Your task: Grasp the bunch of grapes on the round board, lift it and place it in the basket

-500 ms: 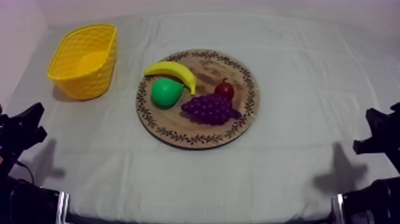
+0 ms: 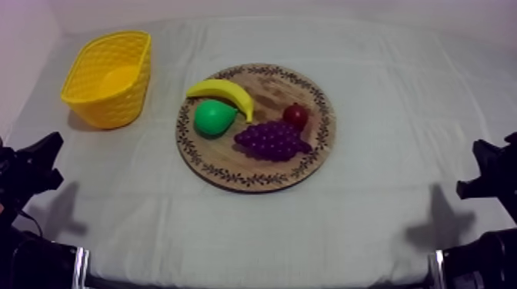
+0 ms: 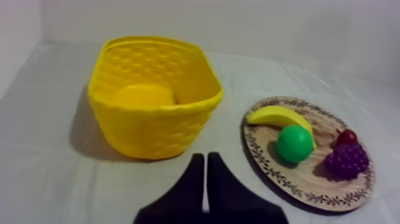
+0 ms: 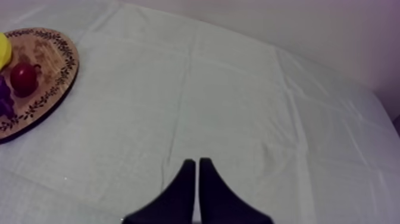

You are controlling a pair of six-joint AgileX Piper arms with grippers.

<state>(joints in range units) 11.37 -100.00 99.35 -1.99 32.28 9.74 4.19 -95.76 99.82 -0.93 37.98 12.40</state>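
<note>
The left arm [image 2: 29,173] and right arm [image 2: 492,175] are black and blocky, with a silver strip [image 2: 79,265] at each base. The left gripper [image 3: 205,158] and right gripper [image 4: 197,162] have flat black tapered fingers [image 3: 189,186].

Purple bunch of grapes [image 2: 271,141] on wooden board [image 2: 231,172], yellow basket [image 2: 88,88] well apart

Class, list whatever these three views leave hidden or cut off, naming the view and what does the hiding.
1. Right wrist view: the bunch of grapes, the banana and the wooden board are cut off by the picture's edge.
2. Left wrist view: the lower part of the small red fruit is behind the grapes; the near wall of the yellow basket hides part of its floor.
3. Top view: the fruit covers the board beneath it.
</note>
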